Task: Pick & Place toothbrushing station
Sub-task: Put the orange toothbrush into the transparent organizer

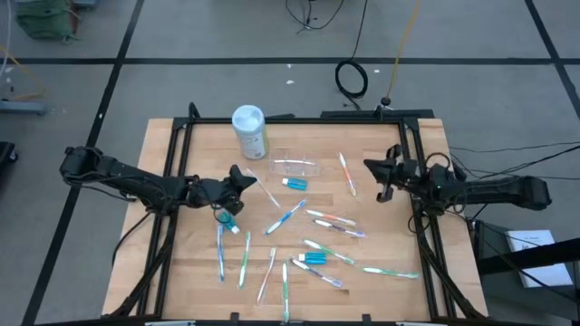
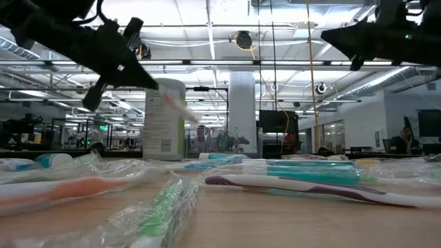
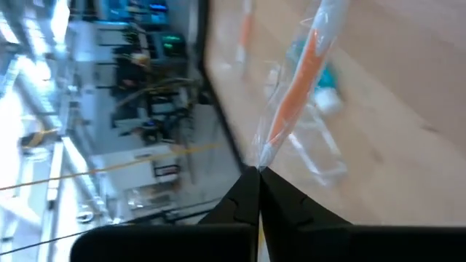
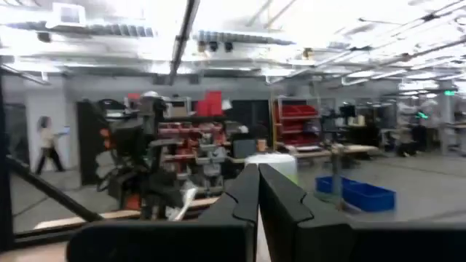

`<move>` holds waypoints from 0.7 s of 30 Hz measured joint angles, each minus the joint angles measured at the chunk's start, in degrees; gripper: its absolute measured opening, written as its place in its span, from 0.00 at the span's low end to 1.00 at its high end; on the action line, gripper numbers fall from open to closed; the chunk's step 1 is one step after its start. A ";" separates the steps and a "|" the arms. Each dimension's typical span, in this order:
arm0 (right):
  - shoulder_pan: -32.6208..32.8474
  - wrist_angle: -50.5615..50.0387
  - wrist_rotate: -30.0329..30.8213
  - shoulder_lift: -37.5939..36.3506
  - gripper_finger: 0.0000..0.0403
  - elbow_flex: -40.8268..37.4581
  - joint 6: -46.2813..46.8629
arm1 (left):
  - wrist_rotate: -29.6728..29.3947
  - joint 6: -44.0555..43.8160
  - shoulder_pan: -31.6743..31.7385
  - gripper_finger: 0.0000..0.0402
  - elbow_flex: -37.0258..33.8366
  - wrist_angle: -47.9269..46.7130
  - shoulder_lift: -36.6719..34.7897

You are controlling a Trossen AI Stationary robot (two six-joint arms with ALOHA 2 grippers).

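My left gripper point(image 1: 243, 175) is raised off the table point(image 1: 181, 263), jaws clamped together on the end of one wrapped toothbrush point(image 3: 298, 87) with an orange handle. The brush angles down and to the side of the jaws, its free end pointing away from the clear holder point(image 1: 294, 167). My right gripper point(image 1: 379, 177) waits in the air at the far side of the table, jaws closed on nothing.

Handling, as I judge it:
- The brush is very light and slim; the handle is stiff, but the clear wrapper is slick and crinkles under pressure.
- Held at one end, the brush can pivot or slip in the jaws. A hold nearer mid-handle would be steadier.
- The holder looks thin and light; a nudge would likely shift it.

The other toothbrushes point(image 1: 285, 217) and small toothpaste tubes point(image 1: 314, 258) lie scattered flat on the table between my two grippers. A white canister point(image 1: 249, 131) stands behind the holder.
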 joint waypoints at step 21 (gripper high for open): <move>-0.05 2.07 -6.19 60.57 0.01 40.30 2.34 | 5.46 2.94 -0.65 0.01 0.04 4.16 0.00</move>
